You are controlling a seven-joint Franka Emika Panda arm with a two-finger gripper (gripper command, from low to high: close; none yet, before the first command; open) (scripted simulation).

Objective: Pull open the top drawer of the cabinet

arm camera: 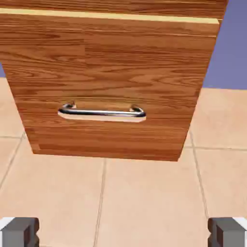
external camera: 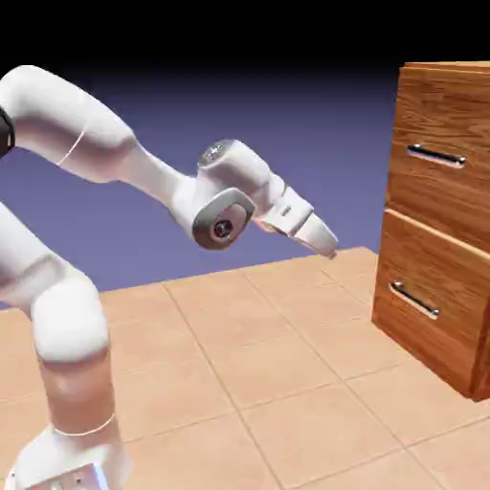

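The cabinet (external camera: 442, 220) stands at the exterior view's right, reddish-brown wood grain with two stacked drawers. The top drawer (external camera: 450, 115) is flush and carries a silver bar handle (external camera: 435, 155). My gripper (external camera: 323, 239) hangs in the air well left of the cabinet front, below the height of that handle, tilted down toward the cabinet. In the hand view my gripper (arm camera: 123, 234) is open with nothing between the fingertips (arm camera: 19, 231). That view shows mostly the lower drawer (arm camera: 111, 72) and its handle (arm camera: 101, 112); only a thin strip of the top drawer (arm camera: 111, 4) shows above the seam.
The lower drawer handle (external camera: 413, 300) juts from the cabinet's lower front. The tan tiled floor (external camera: 287, 383) stretches between the robot's base and the cabinet. My arm's wrist (external camera: 222, 222) is bent just behind the hand.
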